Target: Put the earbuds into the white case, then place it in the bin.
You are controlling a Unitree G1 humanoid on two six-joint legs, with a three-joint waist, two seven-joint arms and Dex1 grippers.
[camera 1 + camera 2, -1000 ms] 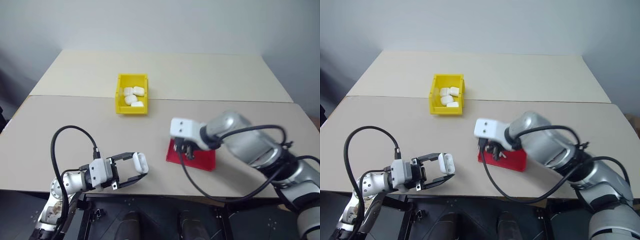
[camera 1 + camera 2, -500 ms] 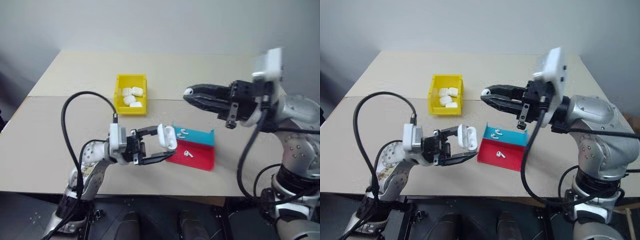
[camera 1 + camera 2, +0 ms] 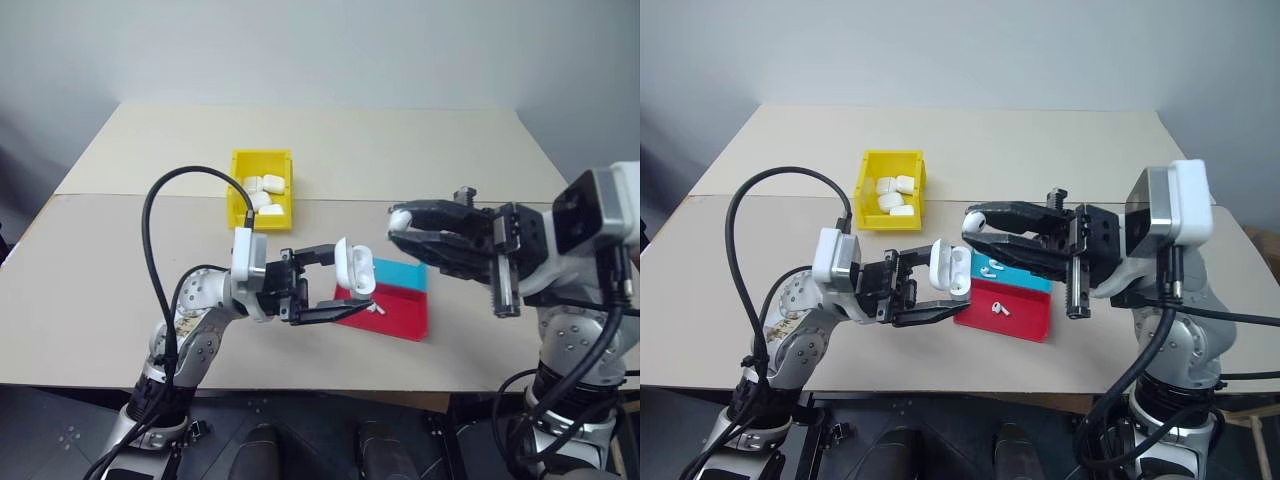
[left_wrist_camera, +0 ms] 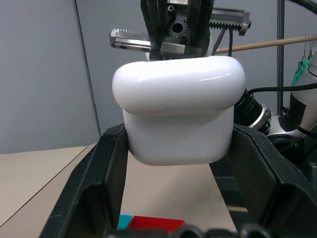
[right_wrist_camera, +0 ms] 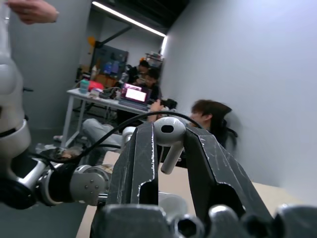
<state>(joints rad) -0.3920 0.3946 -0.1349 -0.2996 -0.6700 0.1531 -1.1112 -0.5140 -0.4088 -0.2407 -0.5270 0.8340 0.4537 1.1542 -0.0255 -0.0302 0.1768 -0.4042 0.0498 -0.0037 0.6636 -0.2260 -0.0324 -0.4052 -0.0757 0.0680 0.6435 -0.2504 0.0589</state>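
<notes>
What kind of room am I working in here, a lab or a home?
Probably a lab or workshop office. People sit at a desk with a lit laptop, under a ceiling strip light.

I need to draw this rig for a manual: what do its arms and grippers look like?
Both arms are silver-grey metal with rounded joints and looping black cables. Each wrist carries a white box-shaped module. The left gripper and right gripper each have two black angular fingers.
</notes>
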